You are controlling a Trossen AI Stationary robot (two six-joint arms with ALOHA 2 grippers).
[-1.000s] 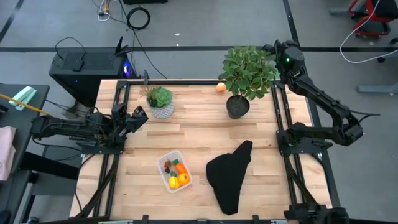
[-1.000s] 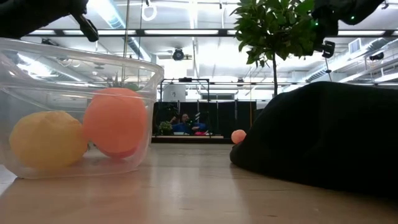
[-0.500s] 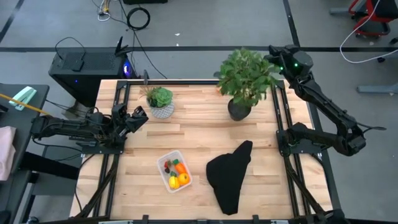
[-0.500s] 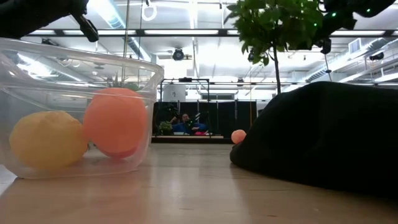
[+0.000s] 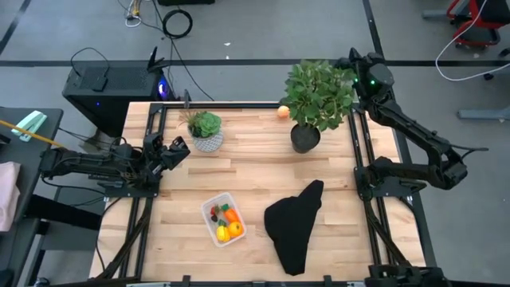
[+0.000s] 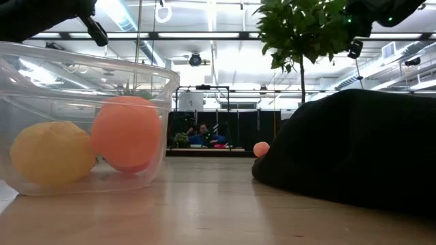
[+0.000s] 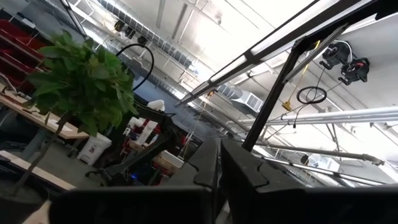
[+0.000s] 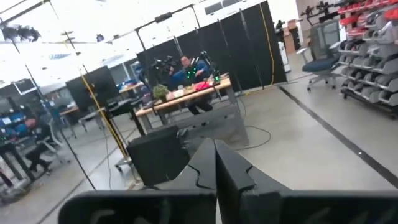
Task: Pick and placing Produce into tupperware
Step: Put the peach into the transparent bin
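Observation:
The clear tupperware (image 5: 224,219) stands near the table's front middle and holds yellow (image 5: 222,233), orange (image 5: 234,229) and red (image 5: 213,212) toy produce. The low view shows it close up (image 6: 163,88), with a yellow piece (image 6: 51,153) and a peach one (image 6: 127,134) inside. One peach fruit (image 5: 283,112) lies on the table near the far edge and also shows in the low view (image 6: 261,149). My left gripper (image 5: 179,149) is shut and empty at the table's left edge. My right gripper (image 5: 353,62) is shut, raised at the far right, beside the large plant's leaves (image 5: 319,89). My right gripper stands right at the outer leaves (image 5: 344,76) of the large plant, coming from the table's right side. I cannot tell whether it touches them.
The large potted plant's pot (image 5: 304,138) stands at the far right, and a small potted plant (image 5: 205,127) at the far left. A black cloth (image 5: 295,227) lies crumpled at the front right and fills the right of the low view (image 6: 354,150).
My right arm has swung a little toward the table's right edge and come back. The large plant's leaves swayed toward the left, covered the peach fruit for a moment, then returned. Both grippers have stayed shut.

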